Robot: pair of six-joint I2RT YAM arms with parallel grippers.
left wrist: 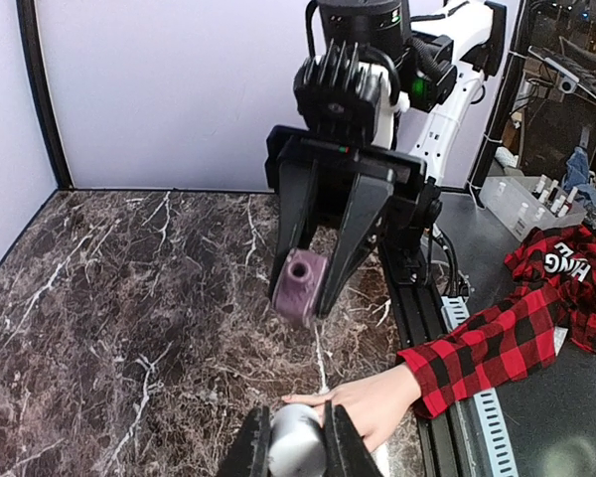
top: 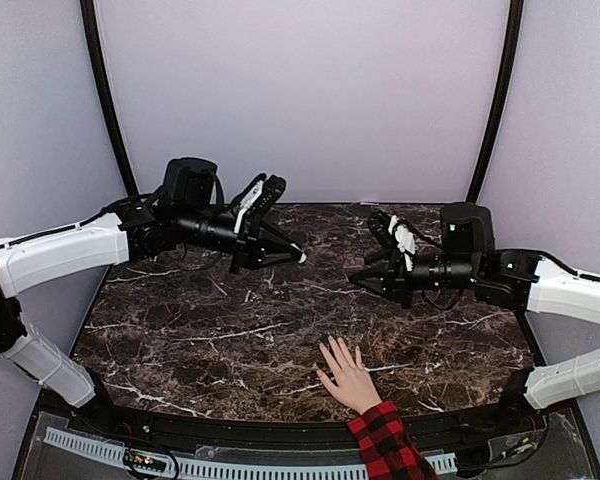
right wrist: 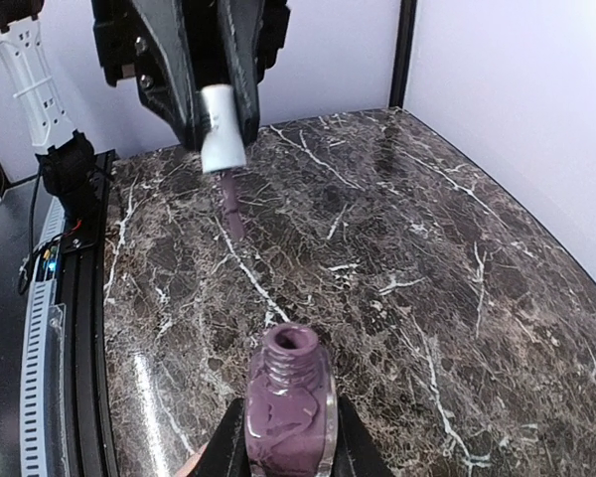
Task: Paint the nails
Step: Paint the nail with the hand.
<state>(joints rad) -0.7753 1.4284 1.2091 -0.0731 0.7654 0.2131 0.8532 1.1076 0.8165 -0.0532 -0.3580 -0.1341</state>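
A light-skinned hand lies flat, palm down, at the table's near edge, its wrist in a red-and-black plaid sleeve. The nails at its fingertips are too small to make out. My left gripper hovers above the table's middle, shut on a white cap with a purple-wet brush hanging from it. The hand lies just beyond the cap in the left wrist view. My right gripper faces it from the right, shut on an uncapped purple polish bottle, neck toward the brush.
The dark marble table has pale curtain walls behind and at both sides. A black rail runs along its front edge. Off the table, the left wrist view shows a bin of small bottles and a plaid cloth.
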